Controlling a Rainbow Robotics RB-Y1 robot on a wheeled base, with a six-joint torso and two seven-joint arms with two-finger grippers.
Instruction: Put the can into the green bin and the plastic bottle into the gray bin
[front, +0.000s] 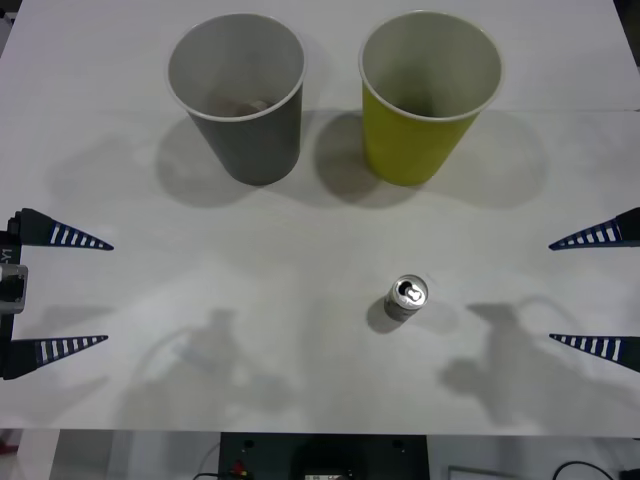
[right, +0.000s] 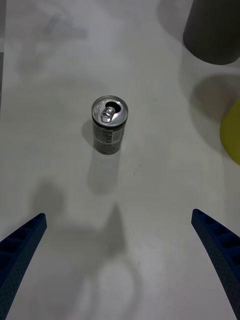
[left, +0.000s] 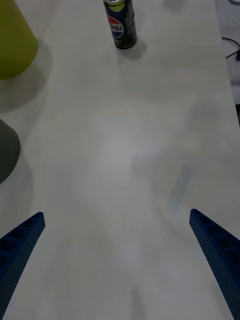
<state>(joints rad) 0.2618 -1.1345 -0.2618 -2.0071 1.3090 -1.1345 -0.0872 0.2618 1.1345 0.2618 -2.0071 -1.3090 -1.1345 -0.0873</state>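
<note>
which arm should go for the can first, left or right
Right, probably. The can stands upright on the table's right half, nearer the open right gripper than the open left gripper, and the green bin is also on that side.

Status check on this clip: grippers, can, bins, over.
Left gripper and right gripper open, parked at table edges. Can upright, untouched. Green bin, gray bin beside it. Path unobstructed.

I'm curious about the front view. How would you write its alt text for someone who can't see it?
A small upright can stands on a white table, in front of a gray bin and a green bin side by side. The left end effector and right end effector wait open at the edges.
</note>
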